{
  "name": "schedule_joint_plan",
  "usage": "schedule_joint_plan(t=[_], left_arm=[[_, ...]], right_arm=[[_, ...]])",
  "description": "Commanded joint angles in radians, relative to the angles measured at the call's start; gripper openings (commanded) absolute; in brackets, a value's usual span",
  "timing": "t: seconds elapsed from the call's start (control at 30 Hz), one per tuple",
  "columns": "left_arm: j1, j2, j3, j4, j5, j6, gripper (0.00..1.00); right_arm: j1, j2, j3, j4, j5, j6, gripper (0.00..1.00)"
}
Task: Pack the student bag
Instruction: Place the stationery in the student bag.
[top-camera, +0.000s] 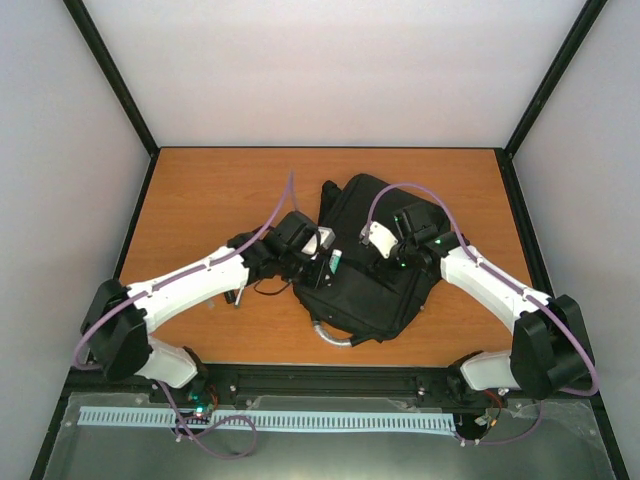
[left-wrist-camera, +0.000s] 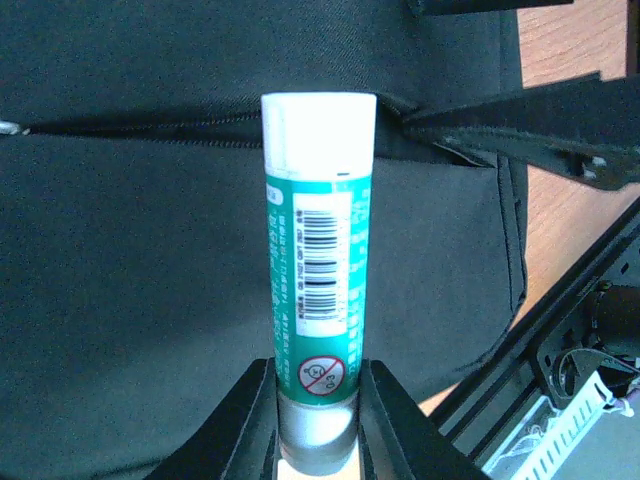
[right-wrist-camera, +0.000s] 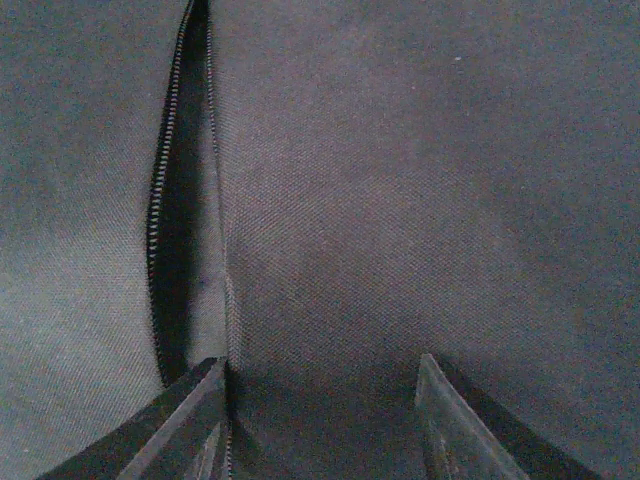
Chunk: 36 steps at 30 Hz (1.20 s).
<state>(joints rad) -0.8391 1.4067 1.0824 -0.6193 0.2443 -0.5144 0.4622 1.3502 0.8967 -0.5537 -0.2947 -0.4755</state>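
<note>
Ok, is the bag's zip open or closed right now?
Open: in the right wrist view the zip has its two rows of teeth apart around a dark gap in the student bag.

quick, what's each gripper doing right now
left gripper: closed on a green and white glue stick.
right gripper: open, fingers apart over the black bag, nothing held.

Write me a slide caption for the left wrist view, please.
Left fingers grip a green-labelled tube, white cap aimed at the zip of the student bag.
</note>
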Motion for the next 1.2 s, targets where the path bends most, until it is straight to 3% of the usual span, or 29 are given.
schedule_joint_plan(t=[0.0, 0.3, 0.5, 0.63, 1.17], left_arm=[[-0.008, 0.062, 0.068, 0.068, 0.063, 0.047, 0.01], [-0.009, 0.140, 0.063, 0.098, 0.104, 0.042, 0.01], [-0.008, 0.179, 0.051, 0.113, 0.122, 0.047, 0.01], [-0.007, 0.209, 0.048, 0.126, 0.133, 0.050, 0.01], [0.000, 0.346, 0.171, 0.098, 0.107, 0.111, 0.01]], right_arm=[[0.016, -0.007, 0.018, 0.000, -0.002, -0.005, 0.57], [0.054, 0.039, 0.024, 0.020, 0.104, 0.009, 0.56], [0.055, 0.005, 0.029, 0.037, 0.133, 0.031, 0.16], [0.055, -0.035, 0.021, 0.040, 0.111, 0.031, 0.03], [0.055, -0.070, 0.015, 0.004, -0.041, 0.006, 0.03]])
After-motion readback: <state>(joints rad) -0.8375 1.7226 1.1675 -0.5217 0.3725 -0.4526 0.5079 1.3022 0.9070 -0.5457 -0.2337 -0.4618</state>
